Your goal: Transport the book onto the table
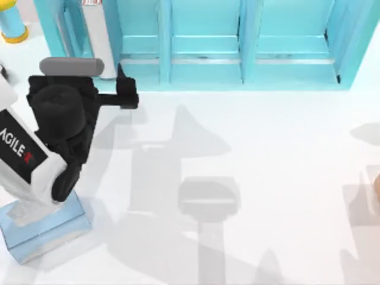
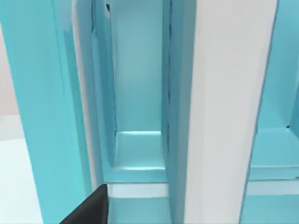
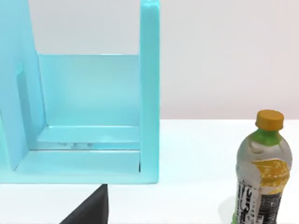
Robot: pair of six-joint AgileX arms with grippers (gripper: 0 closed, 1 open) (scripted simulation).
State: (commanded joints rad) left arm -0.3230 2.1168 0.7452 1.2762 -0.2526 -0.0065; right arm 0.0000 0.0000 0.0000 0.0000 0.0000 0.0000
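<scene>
The book stands upright, page edges outward, in the left compartment of the teal shelf along the table's far edge. Our left gripper hovers just in front of it and slightly to its left. We cannot tell whether it is open or closed. It should centre on the book and grip deep before pulling. The right gripper idles well back from the shelf's right end.
</scene>
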